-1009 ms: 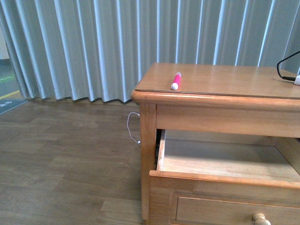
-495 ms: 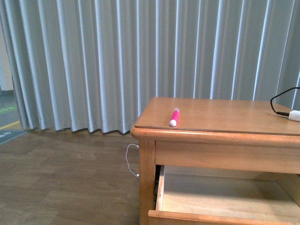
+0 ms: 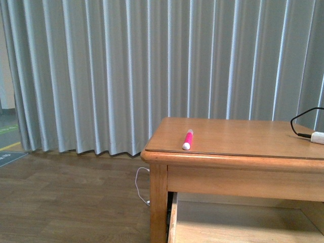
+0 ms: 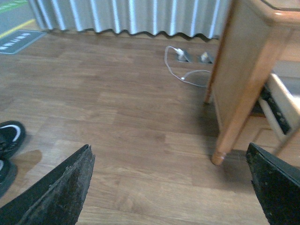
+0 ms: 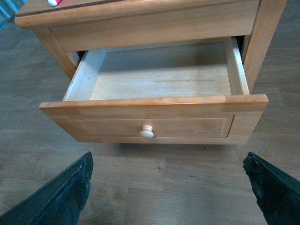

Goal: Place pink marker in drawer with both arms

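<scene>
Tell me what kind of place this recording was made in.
Probably an indoor room, perhaps a lab staged as a home: a floor-length grey pleated curtain, wood-plank flooring, and a honey-coloured wooden cabinet with its drawer pulled open.

The left gripper [image 4: 168, 147] is spread wide. Its two flat black fingers [image 4: 63, 187] sit far from each other, one on each side, and only their ends can be seen. They look rough and scuffed. The left wrist tips down and forward.

The right gripper [image 5: 168, 157] is spread wide too. Its two black fingers [image 5: 61, 197] are also well apart, one on each side. The right wrist tips down more steeply. The rest of both arms is out of sight.
</scene>
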Controlling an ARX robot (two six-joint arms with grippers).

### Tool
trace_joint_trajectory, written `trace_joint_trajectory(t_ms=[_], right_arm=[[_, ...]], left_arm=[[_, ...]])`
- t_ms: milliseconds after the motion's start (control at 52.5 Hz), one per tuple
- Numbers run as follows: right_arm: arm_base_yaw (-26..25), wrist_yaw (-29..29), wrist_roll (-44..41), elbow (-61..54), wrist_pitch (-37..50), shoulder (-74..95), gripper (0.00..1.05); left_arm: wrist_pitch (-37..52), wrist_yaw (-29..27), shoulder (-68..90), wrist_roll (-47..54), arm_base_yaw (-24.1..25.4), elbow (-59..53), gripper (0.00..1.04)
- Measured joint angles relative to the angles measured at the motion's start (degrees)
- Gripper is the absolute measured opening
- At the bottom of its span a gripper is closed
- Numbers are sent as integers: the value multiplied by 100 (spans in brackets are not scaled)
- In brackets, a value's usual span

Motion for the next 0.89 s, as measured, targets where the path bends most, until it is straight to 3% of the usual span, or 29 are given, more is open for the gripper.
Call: trace_joint_trajectory(t_ms=[114,400,780,894], right_arm=[[2,-2,0,0,0,0,96],[4,-2,0,0,0,0,96],[4,-2,0,0,0,0,96],[4,-2,0,0,0,0,96]], left_arm=[[863,-365,1375,-31,-944,713,98],[2782,83,5121,570,-1106,2828,98],[2721,105,8758,804,-1512,6133,98],[2332,63,9423,798,-1580,7007,98]])
